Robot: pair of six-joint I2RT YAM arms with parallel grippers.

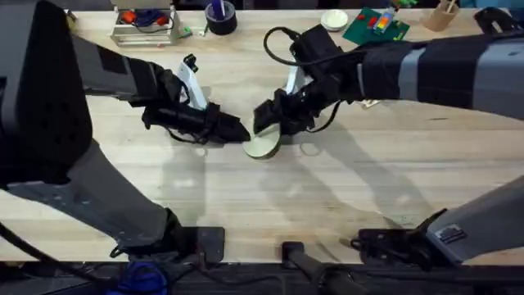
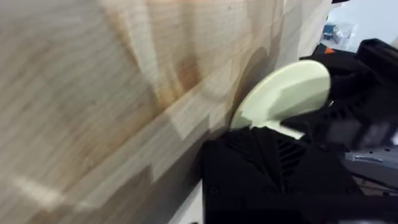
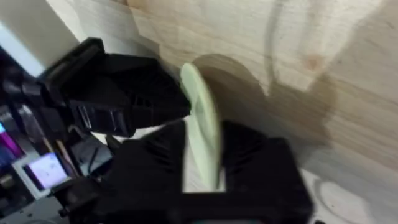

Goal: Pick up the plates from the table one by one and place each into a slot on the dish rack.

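The right arm's fingers (image 3: 202, 180) are closing around the cream plate (image 1: 262, 145) on edge at frame centre. The left fingers (image 1: 237, 131) touch its other side (grip unclear). Best one arm takes it firmly before it leaves the surface (image 1: 327, 188).

in the overhead view the cream plate (image 1: 264, 147) was half covered: the right gripper (image 1: 264, 123) hid its upper edge and the left gripper (image 1: 237, 131) overlapped its left rim, so the contact of either with the plate could not be made out there. both arms rose close under the camera and were cut off by the side edges. in the left wrist view the plate (image 2: 286, 93) was blurred, its lower part hidden behind the left arm's own dark finger (image 2: 261, 168), and the dark gripper beyond it was smeared and cut off at the edge. in the right wrist view the plate (image 3: 202, 124) stood edge-on, its lower end lost between the blurred black fingers (image 3: 155, 168).
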